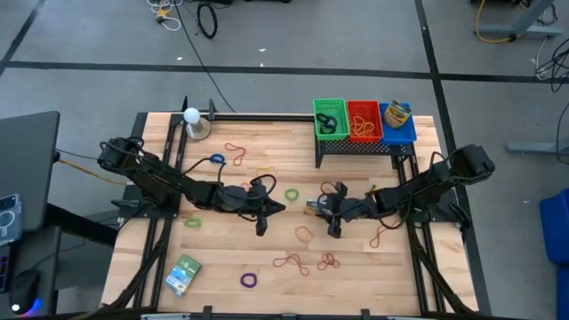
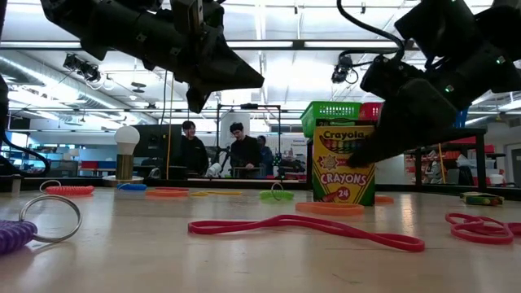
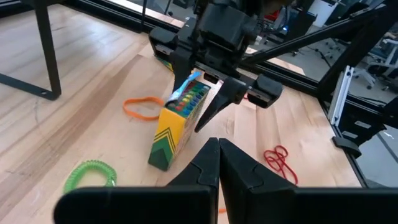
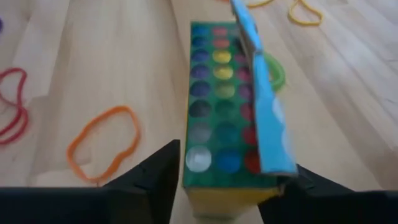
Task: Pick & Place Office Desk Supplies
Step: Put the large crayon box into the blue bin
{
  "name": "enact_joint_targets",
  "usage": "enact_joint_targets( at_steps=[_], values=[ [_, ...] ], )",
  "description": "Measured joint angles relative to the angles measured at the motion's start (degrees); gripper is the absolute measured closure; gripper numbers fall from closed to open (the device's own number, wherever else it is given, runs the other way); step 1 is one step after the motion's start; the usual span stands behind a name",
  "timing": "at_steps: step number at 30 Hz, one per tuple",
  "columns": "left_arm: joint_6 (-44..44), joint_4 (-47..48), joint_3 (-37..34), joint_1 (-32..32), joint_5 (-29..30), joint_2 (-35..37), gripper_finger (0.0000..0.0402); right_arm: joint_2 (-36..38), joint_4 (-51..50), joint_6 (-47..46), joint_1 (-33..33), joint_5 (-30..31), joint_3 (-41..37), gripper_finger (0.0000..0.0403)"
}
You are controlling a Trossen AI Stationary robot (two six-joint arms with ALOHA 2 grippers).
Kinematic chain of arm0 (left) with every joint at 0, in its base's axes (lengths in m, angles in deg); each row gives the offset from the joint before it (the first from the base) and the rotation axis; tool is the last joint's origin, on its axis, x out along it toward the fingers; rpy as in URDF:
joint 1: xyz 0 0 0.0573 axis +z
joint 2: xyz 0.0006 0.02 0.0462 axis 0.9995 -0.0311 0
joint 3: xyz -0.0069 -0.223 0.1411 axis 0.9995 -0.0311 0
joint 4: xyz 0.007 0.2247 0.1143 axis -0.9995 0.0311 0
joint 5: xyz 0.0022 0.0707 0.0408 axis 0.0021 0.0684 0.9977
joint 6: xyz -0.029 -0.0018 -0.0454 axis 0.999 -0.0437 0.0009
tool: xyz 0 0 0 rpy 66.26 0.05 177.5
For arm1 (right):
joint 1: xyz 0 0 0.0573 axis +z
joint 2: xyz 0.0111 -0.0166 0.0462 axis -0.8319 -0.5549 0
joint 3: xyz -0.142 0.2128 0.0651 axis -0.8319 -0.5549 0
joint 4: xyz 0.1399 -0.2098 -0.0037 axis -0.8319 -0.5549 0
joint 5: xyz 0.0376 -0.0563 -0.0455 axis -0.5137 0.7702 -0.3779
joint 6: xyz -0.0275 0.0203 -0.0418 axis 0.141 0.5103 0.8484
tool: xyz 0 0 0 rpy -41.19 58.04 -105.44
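the right gripper (image 1: 331,216) sits near the middle of the desk (image 1: 382,267) with its fingers apart on either side of the crayon box (image 2: 343,163), which stands upright on the wood, lid flap up; whether the fingers touch it cannot be told. an orange rubber band (image 4: 102,148) lies just beside the box, a green coil ring (image 3: 92,172) near it. the left gripper (image 1: 261,212), fingers pressed together and empty, hangs close by, facing the box. at the far edge stand green (image 1: 330,118), red (image 1: 363,119) and blue (image 1: 397,122) bins.

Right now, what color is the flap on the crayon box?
Blue flap, standing open on the crayon box; the right wrist view shows it best.
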Motion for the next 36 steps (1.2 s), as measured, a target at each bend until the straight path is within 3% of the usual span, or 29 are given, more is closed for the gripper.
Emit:
enact_joint_targets(
  at_steps=[9, 17, 24, 36],
  values=[
    [0.0, 0.1, 0.0, 0.0, 0.0, 0.1, 0.0394, 0.0, -13.1, 0.0, 0.0, 0.0, 6.4, 0.0159],
    [-1.1, 0.8, 0.1, 0.4, -2.8, 1.1, 0.0396, 0.1, -35.5, 0.0, -0.4, 0.0, 18.6, 0.0128],
    [-1.7, 0.0, 0.1, 0.5, -3.0, 1.5, 0.0397, 0.1, -53.0, -1.8, -2.7, -3.9, 29.8, 0.0117],
    [-2.5, -2.4, -0.2, -0.4, -1.3, 1.5, 0.0397, 0.1, -68.9, -4.0, -7.2, -9.7, 43.2, 0.0116]
  ],
)
